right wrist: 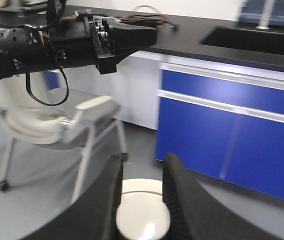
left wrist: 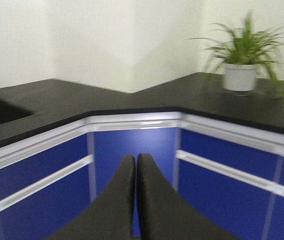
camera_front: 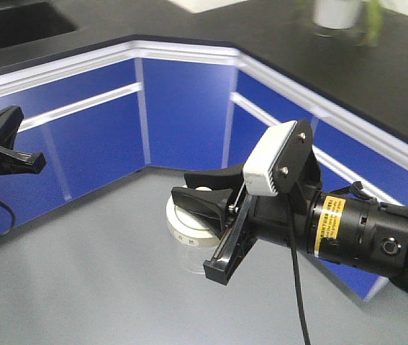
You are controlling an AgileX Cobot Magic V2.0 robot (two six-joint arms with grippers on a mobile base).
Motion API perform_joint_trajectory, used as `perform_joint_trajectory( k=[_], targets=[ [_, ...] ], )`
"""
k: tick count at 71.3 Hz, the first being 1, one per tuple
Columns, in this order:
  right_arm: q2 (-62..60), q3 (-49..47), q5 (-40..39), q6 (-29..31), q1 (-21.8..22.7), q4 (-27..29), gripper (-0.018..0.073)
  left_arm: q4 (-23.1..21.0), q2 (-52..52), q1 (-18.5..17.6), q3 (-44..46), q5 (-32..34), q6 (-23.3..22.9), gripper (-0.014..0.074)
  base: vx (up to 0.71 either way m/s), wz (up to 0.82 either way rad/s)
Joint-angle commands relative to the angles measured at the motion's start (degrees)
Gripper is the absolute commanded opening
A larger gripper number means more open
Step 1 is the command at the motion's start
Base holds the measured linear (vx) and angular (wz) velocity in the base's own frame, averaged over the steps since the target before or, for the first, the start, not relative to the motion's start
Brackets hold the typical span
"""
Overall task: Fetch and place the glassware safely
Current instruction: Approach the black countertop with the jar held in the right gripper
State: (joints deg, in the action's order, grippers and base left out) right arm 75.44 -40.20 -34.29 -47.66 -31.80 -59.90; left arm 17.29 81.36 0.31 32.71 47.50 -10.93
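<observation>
Right wrist-mounted view puts the jar (right wrist: 142, 222) at six o'clock. Its smooth cream lid (right wrist: 143, 207) sits between the black fingers of my right gripper (right wrist: 143, 167), which look clamped on it, though blur hides the contact. The squat glass body is slick. I judge this the carry. Next comes a slow, level set-down on the matte black counter (camera_front: 189, 21) at twelve o'clock. My left gripper (left wrist: 135, 170) is pinched together, holding nothing.

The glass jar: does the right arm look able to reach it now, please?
Very likely yes: the right gripper straddles the jar, its fingers close against both sides of the lid, nothing between.
</observation>
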Motion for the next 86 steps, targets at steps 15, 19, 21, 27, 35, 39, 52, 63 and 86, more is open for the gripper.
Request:
perform_joint_trajectory(
  k=[15,19,21,27,35,39,52,63,86],
  targets=[
    [-1.86,-1.72,-3.73,0.50,0.07,2.33,0.0000,-0.85,-1.54,-0.06,1.13,4.07,-0.17,0.0003,0.19,-0.90],
    [-1.86,-1.72,-3.73,0.50,0.07,2.33,0.0000,-0.85,-1.54,-0.06,1.13,4.07,-0.17,0.0003,0.19,-0.94],
    [-1.86,-1.72,-3.73,0.50,0.07,2.33,0.0000,-0.85,-1.54,-0.06,1.13,4.07,-0.17,0.0003,0.19,-0.95],
    [-1.86,-1.72,-3.73,0.50,0.07,2.33,0.0000,-0.85,-1.54,-0.06,1.13,4.07,-0.17,0.0003,0.19,-0.96],
    [-1.86,-1.72,-3.73,0.50,0.07,2.33,0.0000,-0.85,-1.54,-0.06,1.13,4.07,-0.17,0.0003,0.18,-0.96],
    [-1.86,-1.72,-3.73,0.50,0.07,2.33,0.0000,-0.85,-1.54,-0.06,1.13,4.07,-0.17,0.0003,0.18,-0.94],
    [-1.86,-1.72,-3.73,0.50,0.07,2.33,0.0000,-0.85,-1.54,-0.06,1.13,4.07,-0.17,0.0003,0.17,-0.91],
    [-1.86,-1.72,-3.73,0.50,0.07,2.33,0.0000,-0.85,-1.54,-0.06,1.13,4.07,-0.17,0.0003,0.16,-0.80],
    [-1.86,-1.72,-3.82,0.50,0.07,2.34,0.0000,-0.85,-1.54,-0.06,1.13,4.07,-0.17,0.0003,0.18,-0.47]
  ],
)
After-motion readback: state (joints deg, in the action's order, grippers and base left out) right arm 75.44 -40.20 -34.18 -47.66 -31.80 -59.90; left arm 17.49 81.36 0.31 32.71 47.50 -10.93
